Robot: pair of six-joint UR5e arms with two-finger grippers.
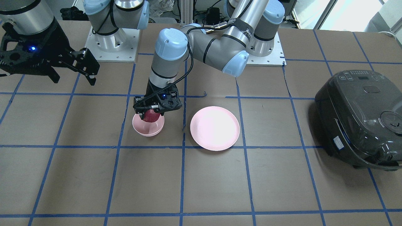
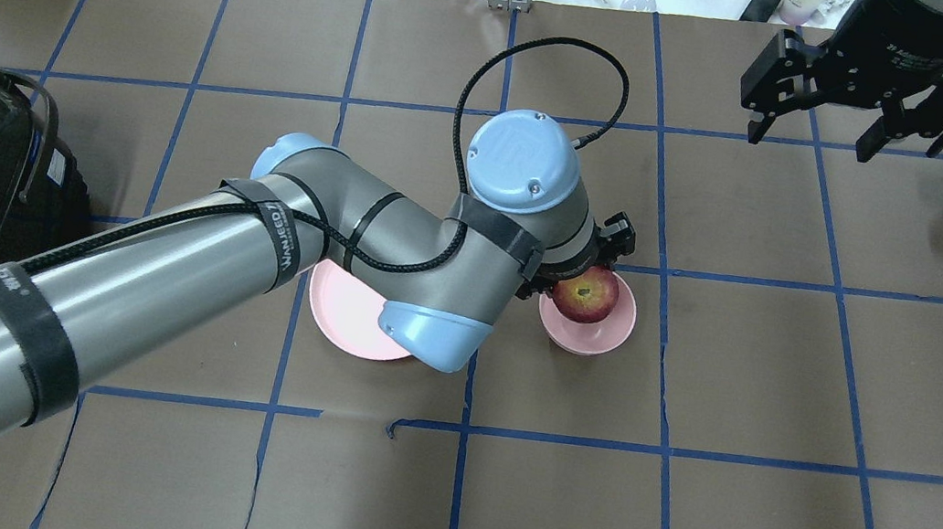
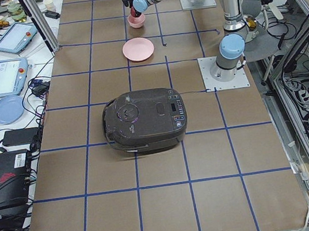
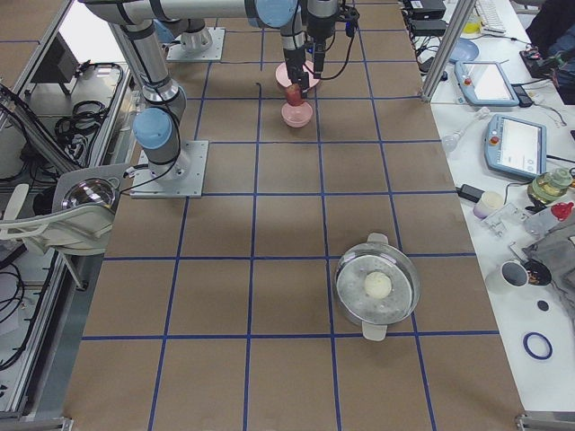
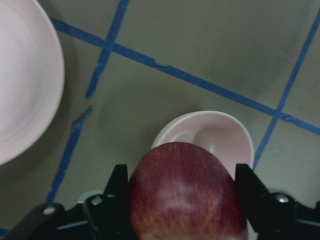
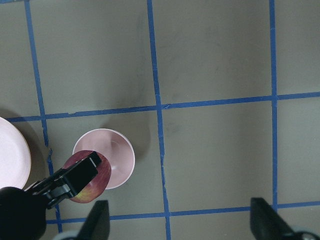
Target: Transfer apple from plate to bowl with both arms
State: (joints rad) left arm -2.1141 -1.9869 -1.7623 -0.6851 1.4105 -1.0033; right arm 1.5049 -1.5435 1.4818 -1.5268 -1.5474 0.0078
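Condition observed: the left gripper was clamped on the apple, one finger on each side. It held the apple at the bowl, apparently just above it rather than resting inside. The plate lay bare beside the bowl. The right gripper hung high and well apart from both dishes, jaws spread wide and holding nothing.

Hazards, as judged from where I stood:

1. Off-centre release. In the left wrist view the apple covered the bowl's near rim, not its hollow. The right wrist view showed the same offset. An apple let go there could strike the rim and roll out onto the surface.
2. Tipped bowl. The bowl was only slightly wider than the apple and looked light. A knock on one edge could tilt or shove it.
3. Finger contact. The fingers gripped the apple's sides, so lowering further could catch the rim.
4. Early drop. Release from height could bounce the apple out.
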